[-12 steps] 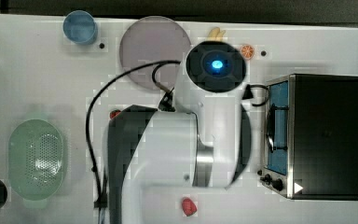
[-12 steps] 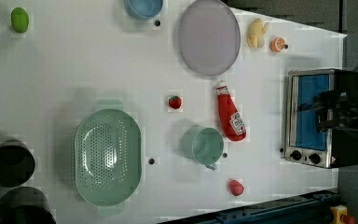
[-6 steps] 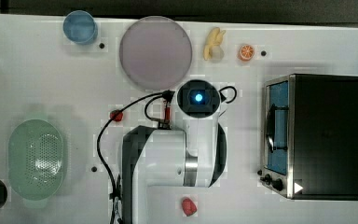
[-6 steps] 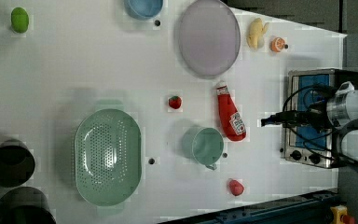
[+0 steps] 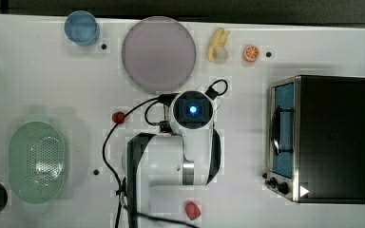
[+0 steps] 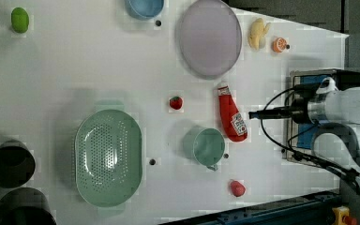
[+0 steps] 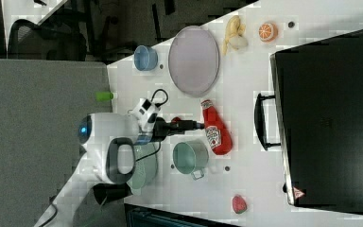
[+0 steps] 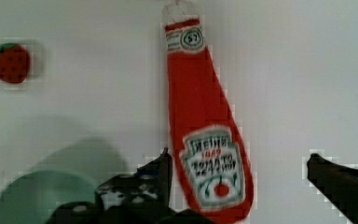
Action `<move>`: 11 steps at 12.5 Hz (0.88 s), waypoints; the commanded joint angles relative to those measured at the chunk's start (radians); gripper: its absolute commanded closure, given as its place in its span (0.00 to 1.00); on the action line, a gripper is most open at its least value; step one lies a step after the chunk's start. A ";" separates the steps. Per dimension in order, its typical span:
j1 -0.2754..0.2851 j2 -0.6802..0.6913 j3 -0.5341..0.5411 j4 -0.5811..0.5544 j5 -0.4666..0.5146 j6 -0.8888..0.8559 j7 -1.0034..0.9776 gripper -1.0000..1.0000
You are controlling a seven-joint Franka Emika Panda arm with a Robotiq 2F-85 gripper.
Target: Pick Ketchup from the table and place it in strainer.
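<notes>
Here arm (image 5: 171, 161) hides Ketchup (image 6: 231, 116); strainer (image 5: 37, 161) unobstructed.

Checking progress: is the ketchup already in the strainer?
No, the Ketchup lies on the table beside the teal mug, and the strainer holds nothing.

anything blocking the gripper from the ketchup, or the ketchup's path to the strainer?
Nothing visible between the open gripper and the ketchup: in the wrist view its fingers straddle the label end. Toward the strainer, the teal mug and the strawberry sit on the table between; lifting should clear them.
</notes>
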 commanded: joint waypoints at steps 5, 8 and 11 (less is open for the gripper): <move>0.012 0.199 0.006 -0.022 -0.029 0.151 -0.042 0.00; 0.012 0.242 0.001 -0.025 -0.029 0.222 -0.043 0.15; 0.010 0.242 -0.003 -0.026 -0.029 0.232 -0.042 0.38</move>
